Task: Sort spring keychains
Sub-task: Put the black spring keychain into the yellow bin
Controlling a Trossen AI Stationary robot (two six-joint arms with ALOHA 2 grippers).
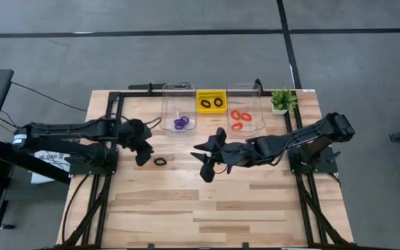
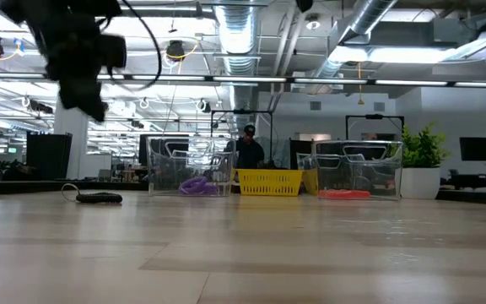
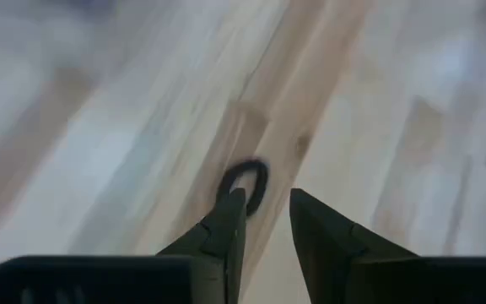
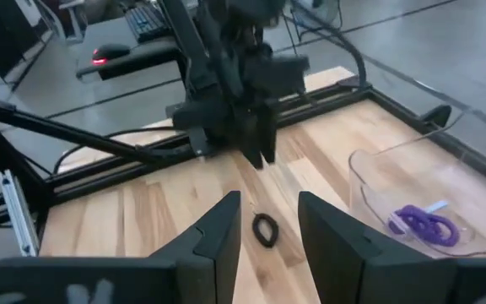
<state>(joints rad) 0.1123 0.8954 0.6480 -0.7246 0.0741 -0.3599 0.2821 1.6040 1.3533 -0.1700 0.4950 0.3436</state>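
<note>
While one ring lies loose on the wood, the rest are already sorted: this is how things stand.

Loose piece: a small black coiled oval spring keychain [image 1: 160, 161] lies flat on the light wooden tabletop [image 1: 255, 208], apart from the containers at the far edge.

Key relation: the black ring lies just beside the left gripper [image 1: 143, 158], on the side toward the table's middle; the left wrist view shows it just past the fingertips, slightly off their centre line toward one finger. The right gripper [image 1: 205, 163] is farther from it, so the left arm is the nearer one.

Long axis: in the high view the oval runs roughly across the table, left to right.

Left gripper state: its fingers stand parted with nothing between them, above the table as the low view suggests.

Left arm pose: stretched in from the left edge, wrist tipped down at the ring.

Right gripper state: fingers apart, holding nothing; it points at the ring from the middle of the table.

Sorted so far: purple coiled rings [image 1: 180, 123] in a clear plastic bin [image 1: 177, 90], black coiled rings [image 1: 212, 103] in a yellow basket [image 1: 211, 92], orange-red coiled rings [image 1: 239, 119] in a second clear bin [image 1: 244, 88].

Next move, as a guess: a short shift toward the ring, then down.
</note>
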